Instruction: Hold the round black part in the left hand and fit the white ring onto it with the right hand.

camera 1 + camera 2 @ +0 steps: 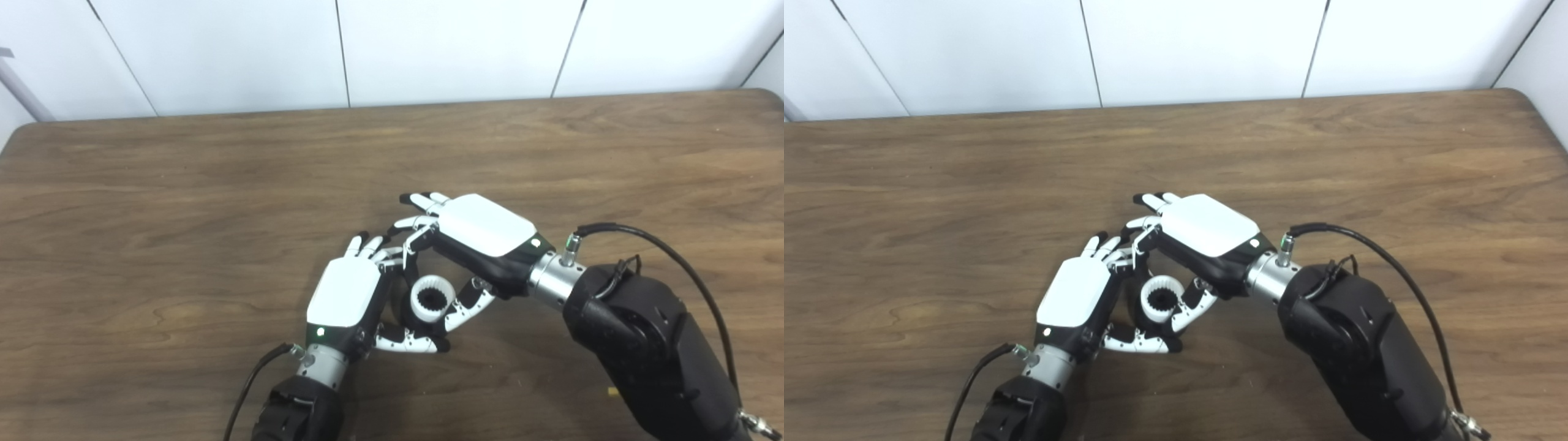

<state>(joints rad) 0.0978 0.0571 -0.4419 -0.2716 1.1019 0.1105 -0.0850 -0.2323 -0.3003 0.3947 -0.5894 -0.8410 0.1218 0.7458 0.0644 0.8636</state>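
Observation:
My left hand is low in the middle of the table, its fingers and thumb curled around the round black part, which is mostly hidden. The white ring, toothed on its inside, sits against the black part with its opening facing me; black shows through its centre. My right hand comes in from the right and meets the left. Its thumb is on the ring's right side and its fingers curl over the top. The ring also shows in the right eye view.
The brown wooden table extends all around the hands. A white panelled wall stands behind its far edge. Black cables run from both wrists along the forearms.

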